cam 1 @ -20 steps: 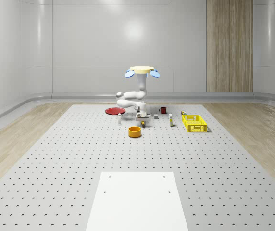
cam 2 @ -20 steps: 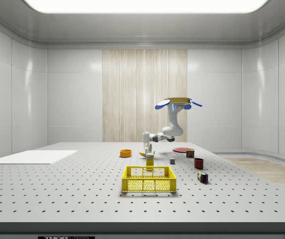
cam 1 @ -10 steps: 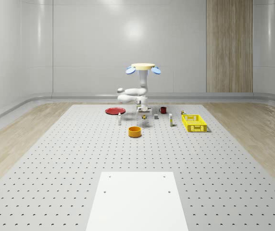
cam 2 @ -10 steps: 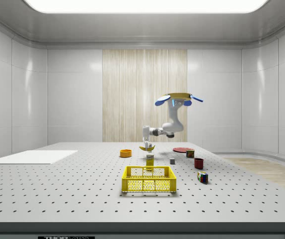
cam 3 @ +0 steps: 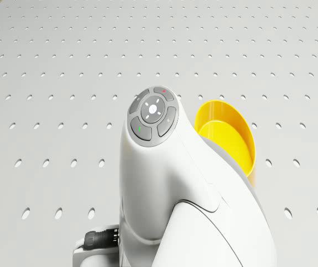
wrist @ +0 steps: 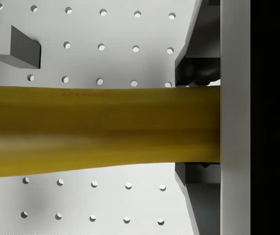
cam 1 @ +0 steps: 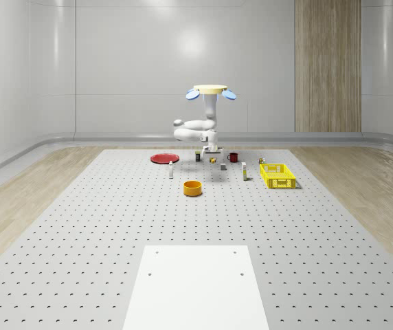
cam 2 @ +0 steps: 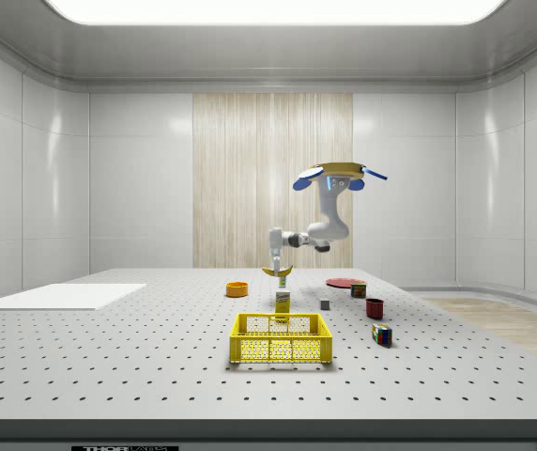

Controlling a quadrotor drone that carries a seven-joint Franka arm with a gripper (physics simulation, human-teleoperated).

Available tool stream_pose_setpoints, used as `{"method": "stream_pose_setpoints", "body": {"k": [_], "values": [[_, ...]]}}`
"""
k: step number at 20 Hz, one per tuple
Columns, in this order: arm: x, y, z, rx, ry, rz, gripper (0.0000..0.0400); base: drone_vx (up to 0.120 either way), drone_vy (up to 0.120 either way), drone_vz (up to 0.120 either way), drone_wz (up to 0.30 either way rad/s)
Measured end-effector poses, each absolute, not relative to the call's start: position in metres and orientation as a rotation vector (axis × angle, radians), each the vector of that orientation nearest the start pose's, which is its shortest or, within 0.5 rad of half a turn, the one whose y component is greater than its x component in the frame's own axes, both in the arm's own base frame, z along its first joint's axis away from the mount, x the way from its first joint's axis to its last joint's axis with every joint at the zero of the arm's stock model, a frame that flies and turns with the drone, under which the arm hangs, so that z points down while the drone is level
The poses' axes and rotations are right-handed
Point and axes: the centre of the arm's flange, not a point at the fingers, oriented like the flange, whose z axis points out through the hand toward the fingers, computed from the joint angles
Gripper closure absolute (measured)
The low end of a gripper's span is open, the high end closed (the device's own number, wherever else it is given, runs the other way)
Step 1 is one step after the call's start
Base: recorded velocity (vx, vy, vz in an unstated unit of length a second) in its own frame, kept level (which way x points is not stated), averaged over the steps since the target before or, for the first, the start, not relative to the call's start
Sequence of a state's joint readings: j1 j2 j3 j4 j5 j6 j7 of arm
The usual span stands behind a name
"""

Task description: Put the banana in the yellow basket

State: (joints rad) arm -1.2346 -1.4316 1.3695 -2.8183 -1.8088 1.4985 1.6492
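Observation:
The banana [cam 2: 277,272] hangs well above the table, and my gripper [cam 2: 275,263] is shut on it from above. In the wrist view the banana [wrist: 101,129] lies across the picture, held between both fingers [wrist: 235,117]. My drone [cam 1: 210,90] hovers over the far middle of the table, beyond the orange bowl [cam 1: 193,188], with the arm bent down to the gripper [cam 1: 214,155]. The yellow basket [cam 1: 277,176] stands on the table toward the whole-scene view's right, apart from the banana [cam 1: 214,160]. In the side view the basket [cam 2: 281,338] is in the foreground.
A red plate [cam 1: 163,159], a red mug [cam 1: 233,157], a small carton [cam 2: 282,301], a grey cube [cam 2: 325,303] and a coloured cube [cam 2: 381,334] stand around the table. A white sheet [cam 1: 195,285] covers the near part. The drone view has the arm [cam 3: 170,183] beside the bowl [cam 3: 228,139].
Drone and arm have risen and drifted toward the whole-scene view's right. The banana has come up off the table in the shut gripper.

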Motion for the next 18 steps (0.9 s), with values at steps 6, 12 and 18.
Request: {"method": "stream_pose_setpoints", "body": {"k": [6,12,18], "values": [[0.3248,-0.0058,0.4930,-0.005,0.002,0.732,0.0207,0.000,0.120,0.120,0.000],[0.3248,-0.0058,0.4929,-0.005,0.002,0.733,0.0207,0.000,0.120,0.020,0.000],[0.3248,-0.0058,0.4929,-0.005,0.003,0.733,0.0207,0.000,0.120,0.000,0.000]]}}
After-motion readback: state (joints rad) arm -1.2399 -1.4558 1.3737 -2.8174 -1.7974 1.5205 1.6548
